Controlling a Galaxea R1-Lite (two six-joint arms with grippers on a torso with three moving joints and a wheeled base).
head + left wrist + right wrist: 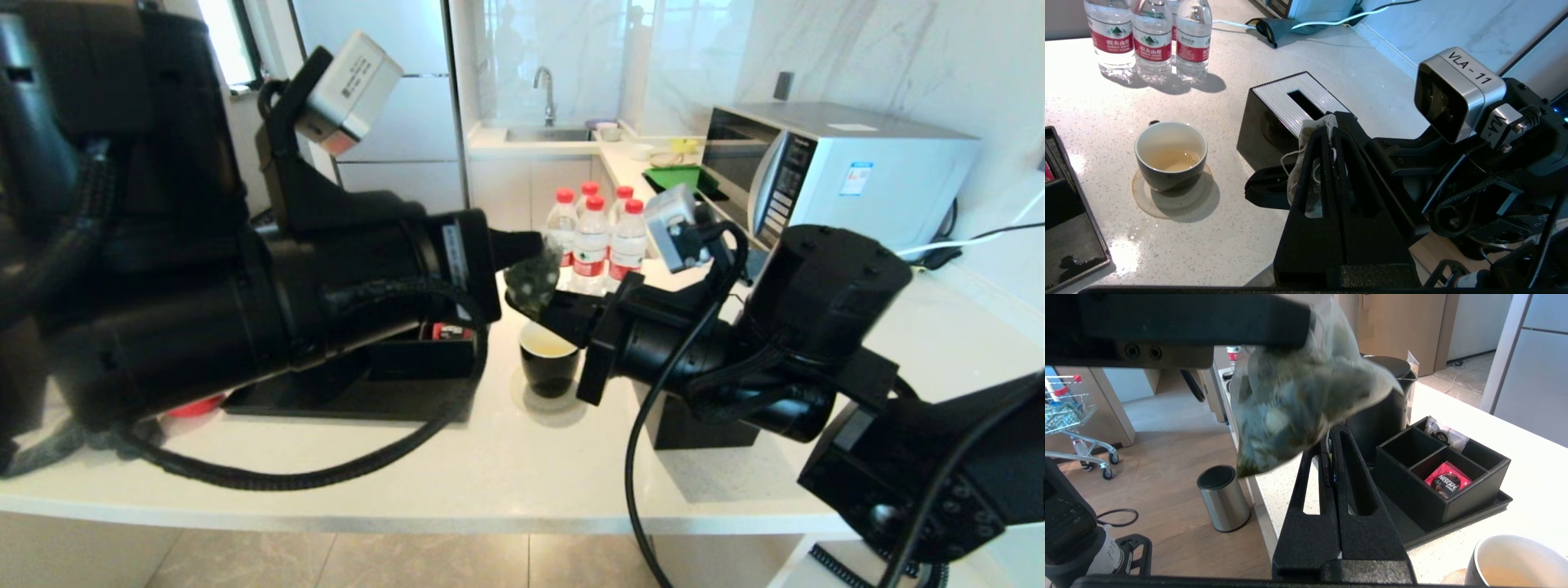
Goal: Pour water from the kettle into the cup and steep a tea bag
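Holding tea bag (pixel 1310 163) above cup (pixel 549 358) | both grippers (pixel 1327 134) (pixel 1331 437) pinched on it — risk: tearing if arms pull apart, spilling leaves

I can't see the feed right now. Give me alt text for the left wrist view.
The shut left gripper pinches a translucent tea bag of dark leaves above the white stone counter, with the right gripper just behind it. Off to one side, the glossy black, white-lined cup holds pale yellowish water, in front of red-labelled plastic bottles.
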